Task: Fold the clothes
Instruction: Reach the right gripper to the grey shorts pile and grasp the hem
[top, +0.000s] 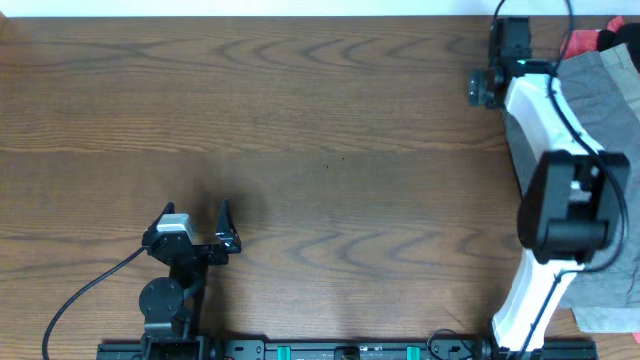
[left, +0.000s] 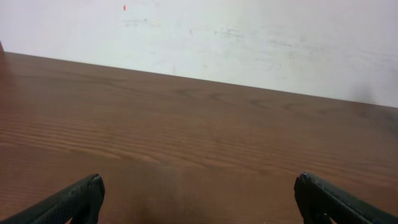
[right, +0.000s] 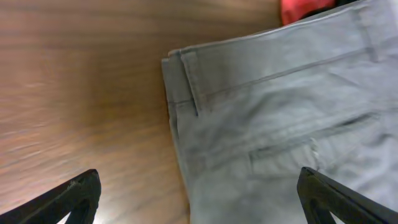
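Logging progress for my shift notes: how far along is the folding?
Done: nothing looks folded yet; the grey shorts lie loose at the table's right edge. In hand: the right gripper hovers open above them, holding nothing; the left gripper sits open over bare wood. Left: grasping, spreading and folding.

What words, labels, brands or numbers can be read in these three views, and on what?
No text is readable.
Grey woven cotton shorts: no label or print shows on the waistband or pocket.
White wall: a tiny red mark and faint smudges, not legible as letters.
Black rail along the wooden table's near edge: small green patches, too small to read.
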